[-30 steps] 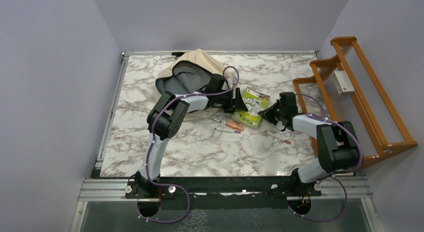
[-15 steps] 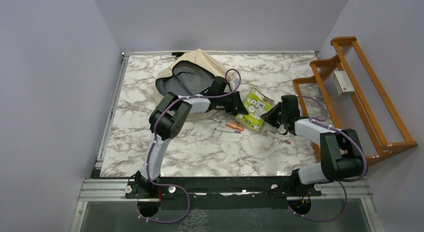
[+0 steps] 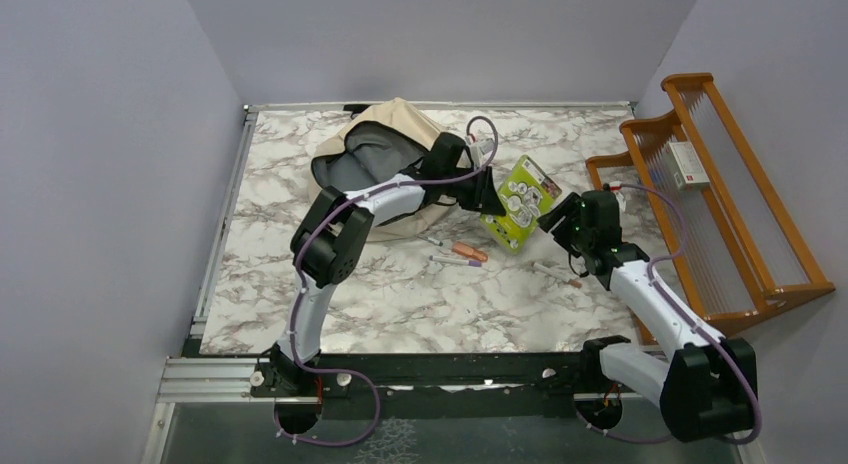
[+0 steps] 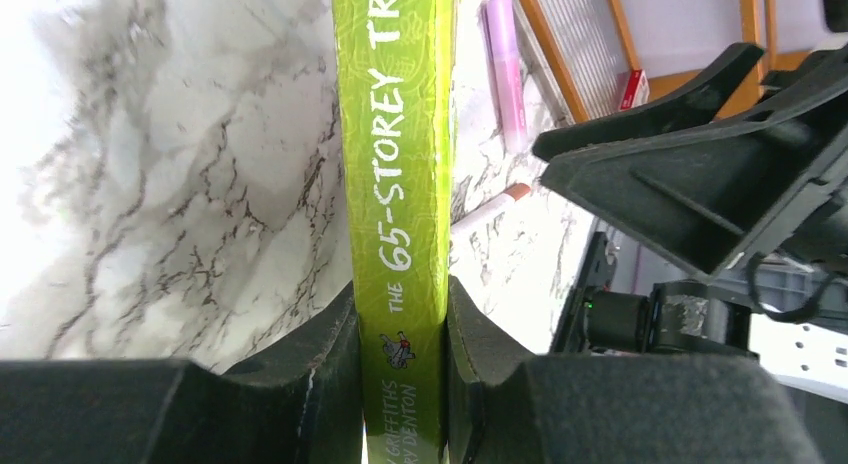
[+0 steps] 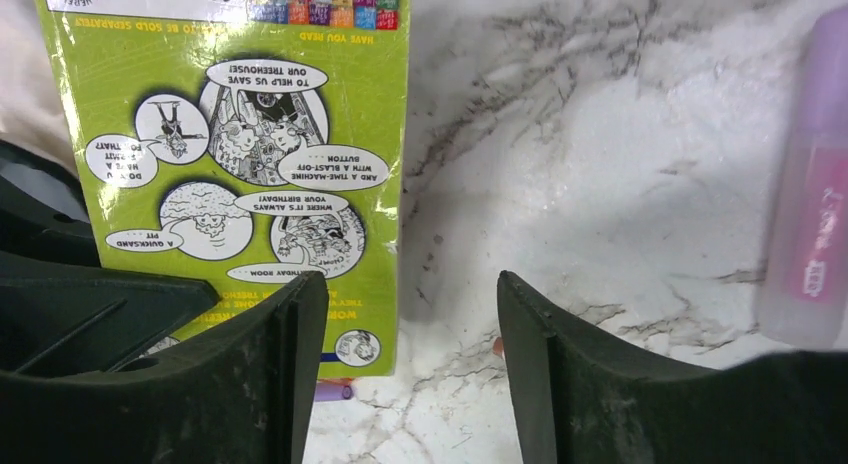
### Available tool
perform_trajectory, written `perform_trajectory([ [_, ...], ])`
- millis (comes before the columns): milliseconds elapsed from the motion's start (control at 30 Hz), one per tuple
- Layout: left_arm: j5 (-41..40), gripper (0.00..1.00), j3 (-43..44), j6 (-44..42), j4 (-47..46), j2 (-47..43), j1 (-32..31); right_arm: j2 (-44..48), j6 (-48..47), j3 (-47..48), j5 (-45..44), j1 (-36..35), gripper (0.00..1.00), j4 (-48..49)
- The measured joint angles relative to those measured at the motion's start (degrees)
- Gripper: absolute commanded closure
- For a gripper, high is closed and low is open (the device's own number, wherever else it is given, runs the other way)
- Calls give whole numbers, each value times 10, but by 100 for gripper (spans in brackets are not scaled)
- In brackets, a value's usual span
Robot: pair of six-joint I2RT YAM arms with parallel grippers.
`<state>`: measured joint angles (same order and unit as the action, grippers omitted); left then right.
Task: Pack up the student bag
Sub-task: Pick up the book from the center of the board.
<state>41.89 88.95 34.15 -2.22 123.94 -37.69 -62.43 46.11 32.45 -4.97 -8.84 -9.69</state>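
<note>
Beside student bag (image 3: 395,119): left tool (image 3: 489,196) clamps green book (image 3: 522,199), title cut off; right tool (image 5: 410,294) gapes empty.

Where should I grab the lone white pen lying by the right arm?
Take the white pen at mid-barrel, from straight above, jaws across its width. It lies flat on the table and alone, with bare marble on either side.

Large beige fabric backpack (image 3: 378,156), black trim, grey lining: slumped on its side at far-centre of the marble table (image 3: 450,304). Mouth gapes open toward near-left, lining exposed, beige shell bulging up behind and to the right.
</note>
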Motion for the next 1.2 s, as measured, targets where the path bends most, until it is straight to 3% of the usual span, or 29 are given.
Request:
perform_trajectory([
  [300, -96, 100, 17, -166, 129, -125, 2, 90, -115, 61, 7, 0, 27, -4],
  [533, -242, 100, -50, -274, 165, -298, 9, 75, -181, 98, 116, 0, 28, 82],
  [800, -366, 100, -110, -377, 217, -469, 23, -39, -230, 213, 299, 0, 27, 166],
  [1200, -316, 100, -176, -449, 292, -562, 22, -112, -364, 390, 659, -10, 25, 249],
])
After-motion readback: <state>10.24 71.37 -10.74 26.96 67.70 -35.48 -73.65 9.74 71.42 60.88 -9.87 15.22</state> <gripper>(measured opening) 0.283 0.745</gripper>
